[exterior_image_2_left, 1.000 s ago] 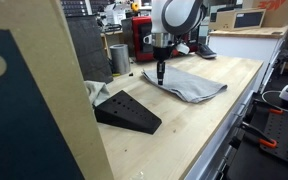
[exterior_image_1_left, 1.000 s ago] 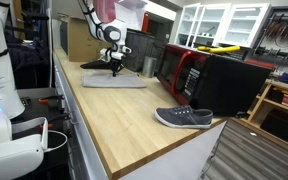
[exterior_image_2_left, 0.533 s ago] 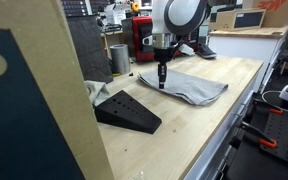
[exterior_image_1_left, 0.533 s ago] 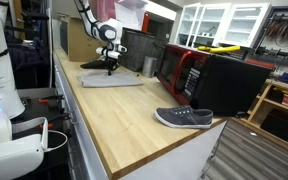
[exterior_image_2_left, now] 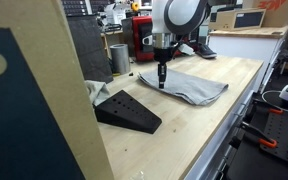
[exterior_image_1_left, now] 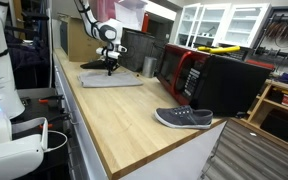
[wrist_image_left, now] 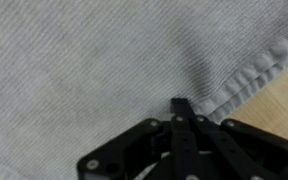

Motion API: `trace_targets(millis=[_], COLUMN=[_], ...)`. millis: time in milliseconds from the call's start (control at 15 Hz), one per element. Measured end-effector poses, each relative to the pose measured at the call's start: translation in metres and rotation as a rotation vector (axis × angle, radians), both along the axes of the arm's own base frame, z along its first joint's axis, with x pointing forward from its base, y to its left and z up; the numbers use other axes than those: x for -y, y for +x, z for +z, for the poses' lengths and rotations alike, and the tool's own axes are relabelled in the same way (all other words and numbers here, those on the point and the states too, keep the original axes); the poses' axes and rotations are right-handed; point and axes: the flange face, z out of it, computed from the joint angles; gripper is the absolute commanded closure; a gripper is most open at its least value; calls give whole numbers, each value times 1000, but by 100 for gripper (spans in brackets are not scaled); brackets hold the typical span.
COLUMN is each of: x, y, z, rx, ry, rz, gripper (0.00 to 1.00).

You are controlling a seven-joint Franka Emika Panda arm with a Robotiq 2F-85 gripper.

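Hand (exterior_image_2_left: 161, 86), tips pinched shut on the flat grey cloth (exterior_image_2_left: 194, 88): passage is free over the cloth and along the bare table (exterior_image_1_left: 119, 125), which runs from the hand to a shoe (exterior_image_1_left: 184, 118) well apart. Near the hand, off the cloth's edge, a low black wedge (exterior_image_2_left: 127, 112) blocks any sweep at table height. Behind the hand, a metal cup (exterior_image_2_left: 119, 57) and a red-fronted appliance (exterior_image_1_left: 189, 72) close that side.

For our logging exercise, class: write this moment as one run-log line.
gripper: shut, tips on grey cloth near its hem | cloth: lying on wooden counter | nearby: black wedge
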Motion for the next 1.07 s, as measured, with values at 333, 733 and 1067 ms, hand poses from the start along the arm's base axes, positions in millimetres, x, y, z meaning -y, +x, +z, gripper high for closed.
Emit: trace_targets(millis=[333, 733, 1067], x=[0, -3, -16], y=[0, 0, -3], z=[0, 4, 22], rx=[0, 11, 43], ry=[0, -11, -9], rz=[0, -14, -36], gripper=[73, 29, 0])
